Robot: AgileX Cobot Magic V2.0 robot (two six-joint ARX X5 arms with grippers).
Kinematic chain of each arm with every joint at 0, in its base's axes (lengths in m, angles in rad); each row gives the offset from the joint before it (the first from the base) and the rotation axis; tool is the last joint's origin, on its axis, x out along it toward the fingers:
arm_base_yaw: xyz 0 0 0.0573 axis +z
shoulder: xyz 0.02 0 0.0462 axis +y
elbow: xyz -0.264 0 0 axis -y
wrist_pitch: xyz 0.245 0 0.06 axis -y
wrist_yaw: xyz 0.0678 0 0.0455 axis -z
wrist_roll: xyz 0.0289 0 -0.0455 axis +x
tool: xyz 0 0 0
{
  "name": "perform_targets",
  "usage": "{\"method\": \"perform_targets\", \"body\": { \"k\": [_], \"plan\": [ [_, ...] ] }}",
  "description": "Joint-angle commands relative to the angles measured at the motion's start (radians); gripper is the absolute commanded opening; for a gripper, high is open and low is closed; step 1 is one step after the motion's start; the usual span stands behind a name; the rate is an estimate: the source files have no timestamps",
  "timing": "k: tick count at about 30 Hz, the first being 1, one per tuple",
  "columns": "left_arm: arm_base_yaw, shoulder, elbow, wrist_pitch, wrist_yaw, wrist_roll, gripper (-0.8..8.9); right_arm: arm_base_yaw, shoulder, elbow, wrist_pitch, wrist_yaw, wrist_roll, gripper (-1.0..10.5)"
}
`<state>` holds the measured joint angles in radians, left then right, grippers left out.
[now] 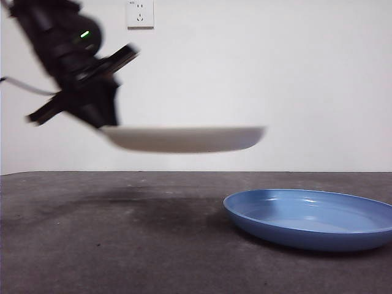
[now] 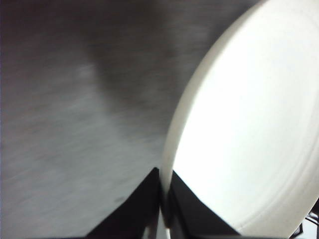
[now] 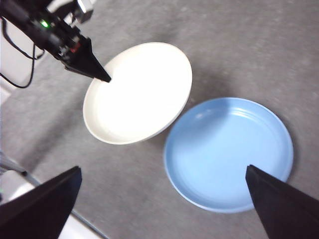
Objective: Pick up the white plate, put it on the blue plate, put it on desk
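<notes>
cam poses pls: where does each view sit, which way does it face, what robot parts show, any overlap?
Front: low, table height, looking level across the desk; left gripper holds the white plate aloft, blue plate below.
Left wrist: looks down its shut jaws at the white plate's rim.
Right wrist: high, facing down; right gripper open.
Shared: front and right wrist both show both plates.

The white plate (image 1: pixel 184 139) hangs level in the air, leaving an open gap between its underside and the counter (image 1: pixel 92 245). The blue plate (image 1: pixel 312 217), at its 4 o'clock in the front view, lies uncovered, its bowl free from above. The left pincer (image 1: pixel 110 125) blocks the white plate's 9 o'clock rim.
</notes>
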<state>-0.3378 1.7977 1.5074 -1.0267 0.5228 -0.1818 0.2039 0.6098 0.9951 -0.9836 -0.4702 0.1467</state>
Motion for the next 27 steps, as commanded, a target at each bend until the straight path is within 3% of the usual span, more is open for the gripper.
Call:
{"method": "perform_targets", "body": {
  "k": [1, 15, 27],
  "plan": [
    [-0.069, 0.043, 0.092, 0.001, -0.001, -0.036, 0.1, 0.002, -0.016, 0.042, -0.032, 0.037, -0.006, 5.8],
    [-0.305, 0.394, 0.51, -0.098, -0.006, -0.044, 0.1, 0.002, -0.058, 0.205, -0.177, 0.109, -0.027, 5.8],
    [-0.323, 0.512, 0.549, -0.095, -0.06, -0.04, 0.1, 0.002, -0.058, 0.217, -0.176, 0.108, -0.027, 5.8]
  ]
}}
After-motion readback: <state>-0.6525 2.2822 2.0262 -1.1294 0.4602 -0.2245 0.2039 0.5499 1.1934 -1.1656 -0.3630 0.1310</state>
